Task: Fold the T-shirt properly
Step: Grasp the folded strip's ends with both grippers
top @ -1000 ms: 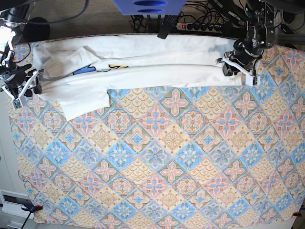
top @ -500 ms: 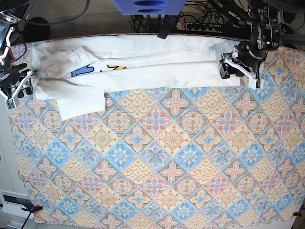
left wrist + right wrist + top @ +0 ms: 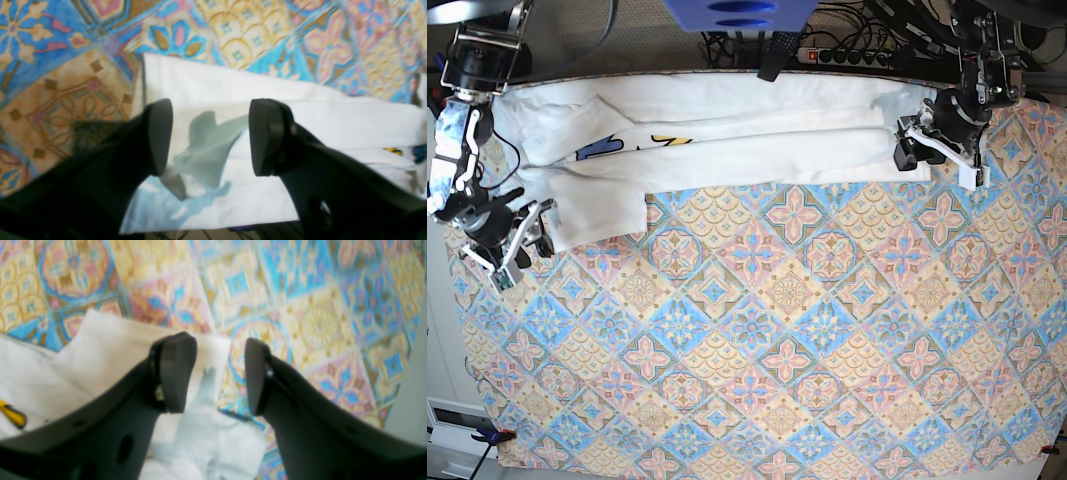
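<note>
Landmark for positions: the patterned tablecloth [image 3: 757,330]

Near side of the tablecloth: bare pattern, nothing lying on it

Far edge of the tablecloth: the T-shirt [image 3: 727,150] lies as a long white band along that edge, folded lengthwise, plain reverse mostly up. A sliver of blue and yellow print [image 3: 632,143] shows toward the base view's left. One sleeve flap [image 3: 597,212] sticks out toward the near side at that same end

Right gripper [image 3: 213,373]: over the sleeve flap's outer edge, jaws apart, nothing between them. Wrist view shows white cloth under one finger and bare tablecloth under the other, so it straddles the hem

Left gripper [image 3: 208,136]: above the opposite end of the band, jaws spread wide, empty. White fabric lies flat below the fingers [image 3: 158,136], with the band's end edge just beyond them

Judgement: lengthwise fold looks laid; the protruding sleeve is not yet tucked, and the crosswise folds remain

Note for doing this step well: pinch the sleeve at its hem, top layer only, carry it low and flat onto the band so the edge lines up. Keep the other end undisturbed; dragging would skew the long fold
</note>
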Motion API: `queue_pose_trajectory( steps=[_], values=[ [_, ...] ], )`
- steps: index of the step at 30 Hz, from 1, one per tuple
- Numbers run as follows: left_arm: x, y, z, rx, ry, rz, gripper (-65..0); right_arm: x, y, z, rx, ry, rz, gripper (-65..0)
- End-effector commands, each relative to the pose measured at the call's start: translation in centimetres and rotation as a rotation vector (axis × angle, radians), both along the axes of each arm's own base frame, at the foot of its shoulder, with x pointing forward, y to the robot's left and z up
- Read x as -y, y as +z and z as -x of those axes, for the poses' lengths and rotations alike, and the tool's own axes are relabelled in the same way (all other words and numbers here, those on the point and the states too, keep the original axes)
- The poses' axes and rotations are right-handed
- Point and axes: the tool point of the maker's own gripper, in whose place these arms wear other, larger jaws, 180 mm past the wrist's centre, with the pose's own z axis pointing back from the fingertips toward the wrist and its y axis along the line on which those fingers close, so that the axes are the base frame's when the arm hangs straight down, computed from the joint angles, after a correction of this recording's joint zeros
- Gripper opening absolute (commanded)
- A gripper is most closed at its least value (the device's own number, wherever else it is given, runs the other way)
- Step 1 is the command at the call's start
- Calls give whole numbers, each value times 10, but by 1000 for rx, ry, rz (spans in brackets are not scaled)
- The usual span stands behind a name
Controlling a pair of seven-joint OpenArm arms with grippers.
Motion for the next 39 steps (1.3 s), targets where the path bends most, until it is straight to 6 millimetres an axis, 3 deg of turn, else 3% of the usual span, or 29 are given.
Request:
queue_pose_trajectory(
  steps=[1, 6, 10, 15, 23, 26, 30, 33, 39],
  values=[
    [-2, 10, -7, 39, -3, -1, -283, 18, -3, 1, -31, -14, 53, -378],
    [-2, 10, -7, 40, -3, 1, -283, 22, -28, -16, -68, -45, 15, -377],
    [-2, 10, -7, 40, -2, 2, -283, 19, -59, -16, -108, -97, -88, -376],
    [-3, 10, -7, 40, -1, 0, -283, 11, -75, -23, -117, -104, -148, -376],
    [-3, 10, -7, 40, -1, 0, -283, 7, -93, -10, -155, -118, -177, -383],
    [-3, 10, -7, 40, -1, 0, -283, -1, -104, 3, -196, -80, -160, -462],
    [-3, 13, -14, 54, -1, 0, -285, -8, -121, 28, -257, -51, -145, -638],
    [-3, 13, -15, 56, 0, -1, -286, -11, -101, 12, -196, -17, -122, -644],
    [-9, 17, -21, 75, 15, -10, -288, 16, -61, 41, -162, -39, 13, -644]
  ],
)
